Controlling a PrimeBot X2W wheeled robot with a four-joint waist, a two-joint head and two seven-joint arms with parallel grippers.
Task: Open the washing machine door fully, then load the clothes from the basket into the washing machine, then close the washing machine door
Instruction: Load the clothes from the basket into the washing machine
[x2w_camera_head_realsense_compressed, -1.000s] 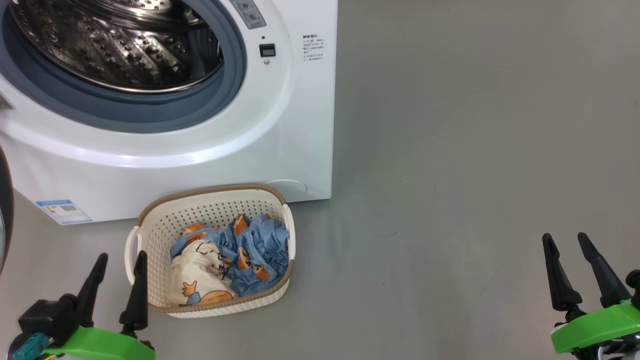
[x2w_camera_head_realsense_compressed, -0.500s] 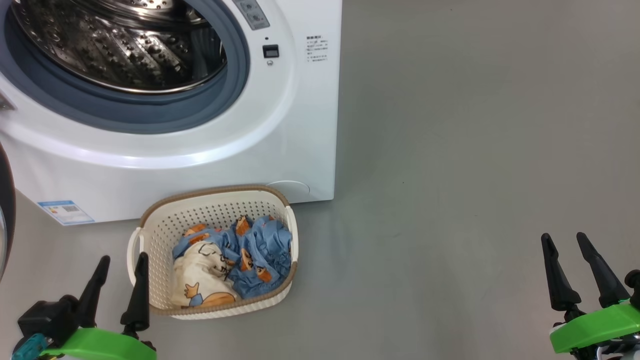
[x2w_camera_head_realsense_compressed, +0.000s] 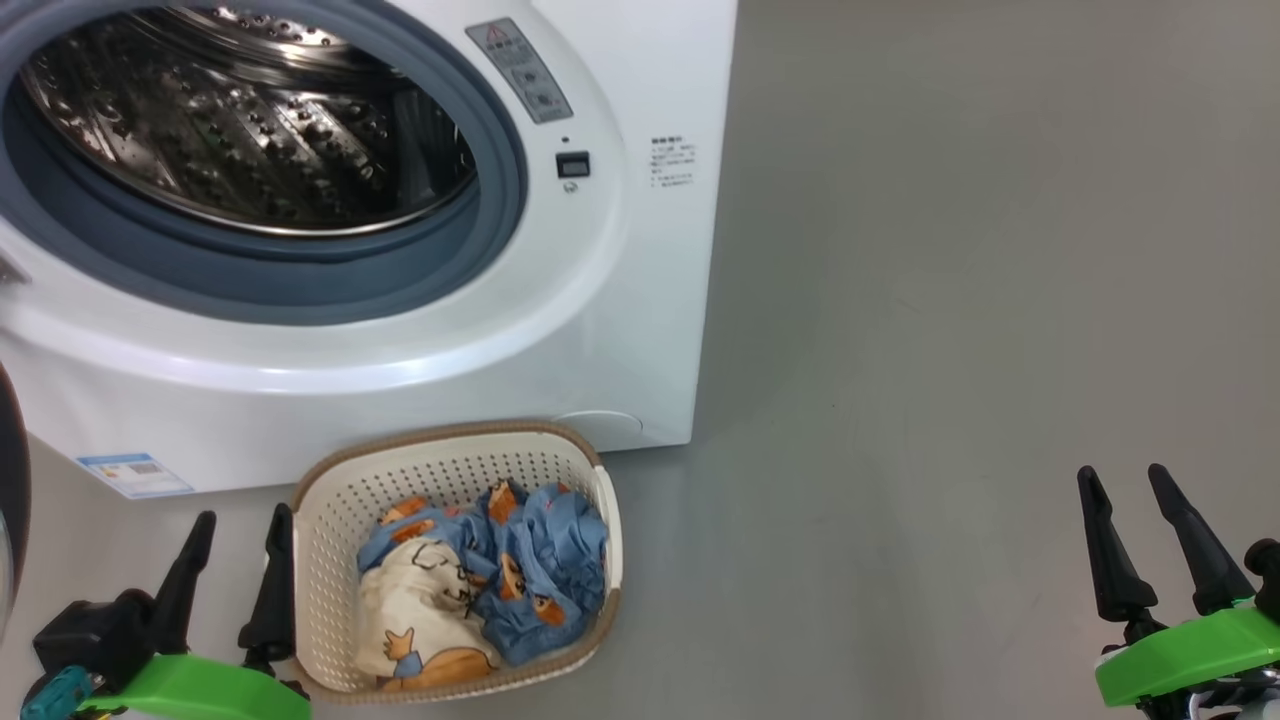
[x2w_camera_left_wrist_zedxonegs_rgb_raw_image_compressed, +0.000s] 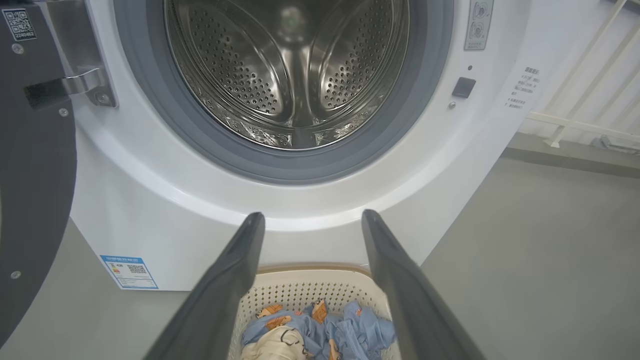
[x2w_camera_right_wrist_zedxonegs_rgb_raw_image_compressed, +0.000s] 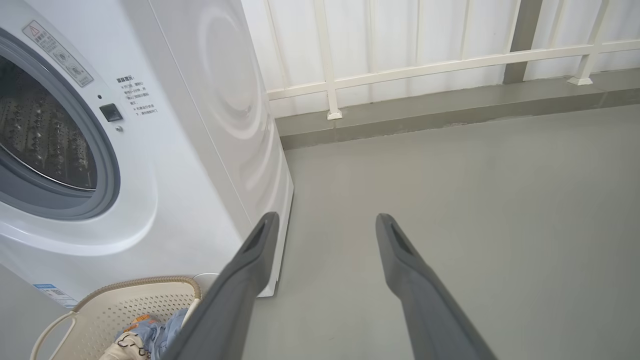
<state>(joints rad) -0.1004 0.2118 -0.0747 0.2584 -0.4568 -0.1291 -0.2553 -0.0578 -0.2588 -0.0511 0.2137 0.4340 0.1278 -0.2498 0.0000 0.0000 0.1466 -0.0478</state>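
Clothes (x2w_camera_head_realsense_compressed: 500, 575) lay heaped in the basket (x2w_camera_head_realsense_compressed: 450, 437) on the floor before the open washing machine (x2w_camera_head_realsense_compressed: 400, 400). The left gripper (x2w_camera_head_realsense_compressed: 244, 515), fingers apart and empty, stood just beside the basket's left wall. The right gripper (x2w_camera_head_realsense_compressed: 1121, 470), likewise spread, was well apart, making the left arm the nearer.
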